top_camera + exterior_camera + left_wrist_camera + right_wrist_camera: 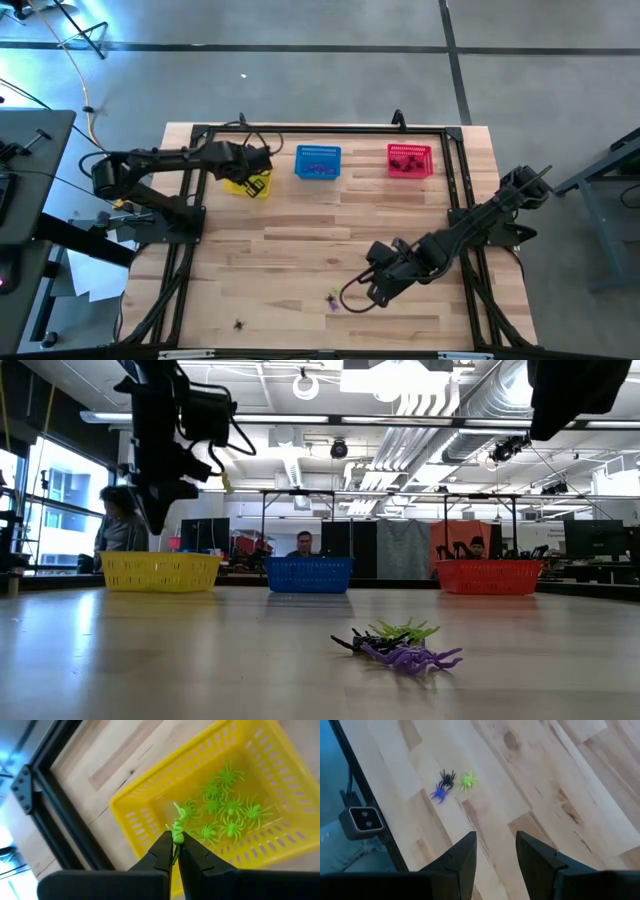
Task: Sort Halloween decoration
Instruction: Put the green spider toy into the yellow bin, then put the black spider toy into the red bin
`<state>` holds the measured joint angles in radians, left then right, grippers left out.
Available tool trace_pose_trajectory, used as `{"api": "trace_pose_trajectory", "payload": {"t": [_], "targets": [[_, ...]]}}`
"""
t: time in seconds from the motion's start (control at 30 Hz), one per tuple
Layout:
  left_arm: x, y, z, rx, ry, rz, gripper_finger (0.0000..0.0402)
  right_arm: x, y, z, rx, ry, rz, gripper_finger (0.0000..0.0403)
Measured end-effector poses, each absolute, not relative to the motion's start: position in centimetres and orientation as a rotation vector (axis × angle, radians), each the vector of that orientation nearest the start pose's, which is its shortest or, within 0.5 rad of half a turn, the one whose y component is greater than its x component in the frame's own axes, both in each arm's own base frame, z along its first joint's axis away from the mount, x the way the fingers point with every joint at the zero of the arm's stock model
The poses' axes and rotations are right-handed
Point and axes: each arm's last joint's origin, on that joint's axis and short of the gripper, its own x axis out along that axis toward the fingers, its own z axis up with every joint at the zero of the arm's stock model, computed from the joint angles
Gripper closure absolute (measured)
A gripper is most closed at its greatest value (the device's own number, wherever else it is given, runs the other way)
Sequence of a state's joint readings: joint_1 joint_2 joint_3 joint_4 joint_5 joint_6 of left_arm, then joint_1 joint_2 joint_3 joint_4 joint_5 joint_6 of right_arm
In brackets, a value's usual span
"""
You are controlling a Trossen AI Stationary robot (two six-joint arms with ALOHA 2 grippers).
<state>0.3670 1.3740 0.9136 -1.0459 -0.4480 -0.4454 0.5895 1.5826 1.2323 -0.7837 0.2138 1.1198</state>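
My left gripper (176,851) hangs over the yellow basket (150,815) at the table's far left (247,185), shut on one yellow-green spider (178,825). Several more yellow-green spiders (227,812) lie on the basket's floor. Near the table's front, a purple, a black and a yellow-green spider (452,784) lie close together on the wood (333,299). My right gripper (495,851) hovers open just to their right (378,290), with nothing between its fingers. A lone dark spider (238,323) lies at the front left. My left gripper pinches the yellow-green spider between its two fingertips (165,847), on the spider's lower part (177,838). The fingers slant down from above. The rest of the spider sticks out past the tips, lifted clear above the yellow basket's inside.
A blue basket (318,162) and a red basket (410,160) stand in a row with the yellow one along the far edge. A black frame (190,200) runs around the table top. Bare wood lies between the baskets and the spiders. People sit beyond the table (118,520).
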Motion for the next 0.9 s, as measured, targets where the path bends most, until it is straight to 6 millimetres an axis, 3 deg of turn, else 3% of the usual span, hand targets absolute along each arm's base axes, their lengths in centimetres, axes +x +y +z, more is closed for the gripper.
{"api": "trace_pose_trajectory", "payload": {"t": [0.27, 0.67, 0.9], "targets": [[20.17, 9.92, 21.29, -0.29, 1.363, 0.923, 0.0383, 26.55, 16.76, 25.24, 0.56, 1.077, -0.282, 0.0269], [20.62, 9.93, 20.99, -0.319, 1.35, 0.904, 0.0271, 26.09, 16.56, 25.01, 0.539, 1.14, -0.293, 0.0269], [20.87, 9.55, 20.94, -0.394, 1.335, 0.861, 0.0257, 26.05, 16.57, 25.0, 0.425, 1.158, -0.216, 0.0269]]}}
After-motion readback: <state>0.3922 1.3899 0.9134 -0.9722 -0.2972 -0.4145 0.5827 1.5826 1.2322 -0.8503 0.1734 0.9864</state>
